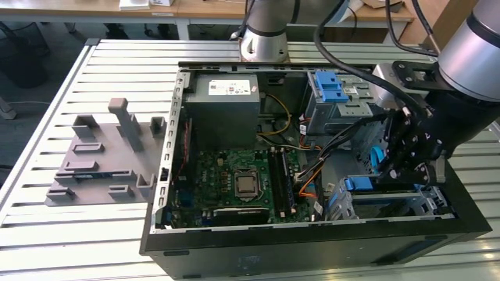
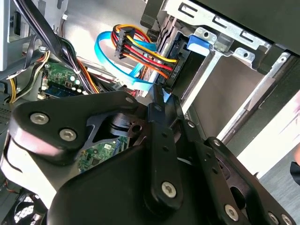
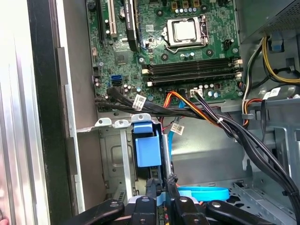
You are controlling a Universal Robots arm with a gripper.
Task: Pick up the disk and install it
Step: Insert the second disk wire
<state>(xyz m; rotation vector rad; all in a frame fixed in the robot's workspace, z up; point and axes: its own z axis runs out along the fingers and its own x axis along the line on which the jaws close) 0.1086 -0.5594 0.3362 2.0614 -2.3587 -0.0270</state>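
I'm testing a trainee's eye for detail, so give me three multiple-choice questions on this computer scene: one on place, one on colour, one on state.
1. Where is the gripper? A over the grey fixture; B inside the case, at the exterior view's right; C above the power supply.
2. The motherboard is: A green; B red; C white.
3. The case is: A shut; B open; C wrapped.
Answers: B, it hangs within the case walls; A, the board shows green; B, its insides lie bare.
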